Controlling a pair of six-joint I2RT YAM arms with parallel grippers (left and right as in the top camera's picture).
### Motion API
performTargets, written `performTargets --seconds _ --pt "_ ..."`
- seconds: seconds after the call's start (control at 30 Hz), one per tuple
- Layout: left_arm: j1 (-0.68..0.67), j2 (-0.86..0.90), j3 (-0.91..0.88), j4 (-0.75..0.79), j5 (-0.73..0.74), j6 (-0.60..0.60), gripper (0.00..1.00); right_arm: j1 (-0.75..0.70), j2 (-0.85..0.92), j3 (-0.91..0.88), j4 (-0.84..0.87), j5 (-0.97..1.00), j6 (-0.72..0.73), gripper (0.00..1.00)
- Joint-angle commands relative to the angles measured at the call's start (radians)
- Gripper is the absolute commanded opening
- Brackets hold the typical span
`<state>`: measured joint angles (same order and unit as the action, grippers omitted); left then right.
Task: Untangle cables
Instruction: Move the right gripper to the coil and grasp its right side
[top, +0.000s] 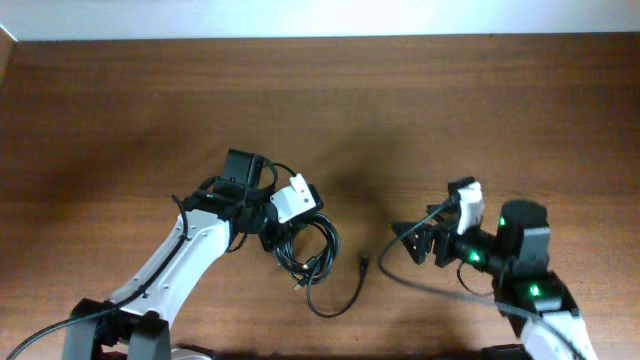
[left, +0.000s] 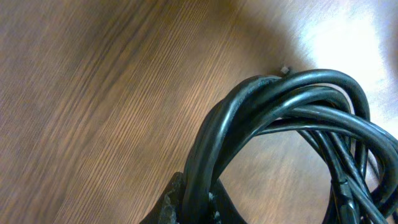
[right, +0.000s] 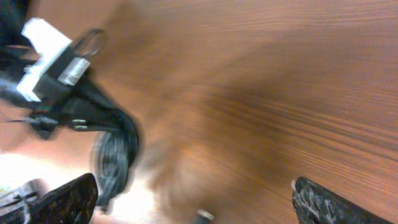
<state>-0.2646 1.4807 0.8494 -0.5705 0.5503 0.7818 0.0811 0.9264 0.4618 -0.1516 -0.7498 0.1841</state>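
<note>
Overhead: my left gripper (top: 281, 238) is clamped on the cables (top: 306, 250), biting the coil at its ten o'clock edge above the wooden table (top: 400, 110). One loose tail curls out toward four o'clock and ends in a plug (top: 363, 264). My right gripper (top: 406, 241) sits near that plug, at its three o'clock, jaws apart and holding nothing. Left wrist: the cables (left: 292, 106) loop thick and glossy at three o'clock, strands running down against my finger (left: 176, 200) at six. Right wrist: my fingertips (right: 68, 199) are spread wide over bare wood, with the cables (right: 115, 158) a blur at eight o'clock.
</note>
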Motion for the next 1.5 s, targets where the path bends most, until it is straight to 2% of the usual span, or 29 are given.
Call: performTargets --seconds 0.0,0.07,0.23,0.3,0.43,0.53,0.6,0.7,0.83,1.0,1.3,1.47 --pt "-0.002 -0.015 0.016 0.013 0.220 0.009 0.00 -0.004 0.102 0.055 0.085 -0.372 0.088 0.99" --pt "-0.003 -0.015 0.015 0.009 0.312 0.009 0.00 -0.004 0.145 0.055 0.156 -0.478 0.091 0.99" --pt "-0.003 -0.015 0.016 0.129 0.364 0.008 0.00 -0.004 0.158 0.055 0.179 -0.470 0.113 1.00" --pt "-0.003 -0.015 0.016 0.179 0.431 0.005 0.00 -0.004 0.158 0.055 0.179 -0.470 0.113 1.00" --pt "0.009 -0.017 0.016 0.181 0.517 0.005 0.00 -0.002 0.158 0.055 0.163 -0.473 0.113 0.99" --pt "0.119 -0.017 0.016 0.149 0.627 0.005 0.00 0.050 0.158 0.055 0.164 -0.462 0.114 0.99" --pt "0.154 -0.017 0.016 0.116 0.663 0.005 0.00 0.094 0.158 0.055 0.171 -0.356 0.152 0.99" --pt "0.154 -0.017 0.016 0.113 0.656 0.005 0.00 0.154 0.158 0.055 0.180 -0.269 0.172 1.00" --pt "0.154 -0.017 0.016 0.112 0.658 -0.003 0.00 0.222 0.158 0.055 0.191 -0.198 0.244 0.88" --pt "0.154 -0.017 0.016 0.090 0.658 -0.006 0.00 0.303 0.158 0.055 0.291 -0.109 0.379 0.87" --pt "0.153 -0.017 0.016 0.083 0.667 -0.006 0.00 0.312 0.160 0.055 0.290 -0.050 0.401 0.78" --pt "0.153 -0.017 0.016 0.080 0.701 -0.006 0.00 0.312 0.170 0.055 0.277 -0.042 0.401 0.78"
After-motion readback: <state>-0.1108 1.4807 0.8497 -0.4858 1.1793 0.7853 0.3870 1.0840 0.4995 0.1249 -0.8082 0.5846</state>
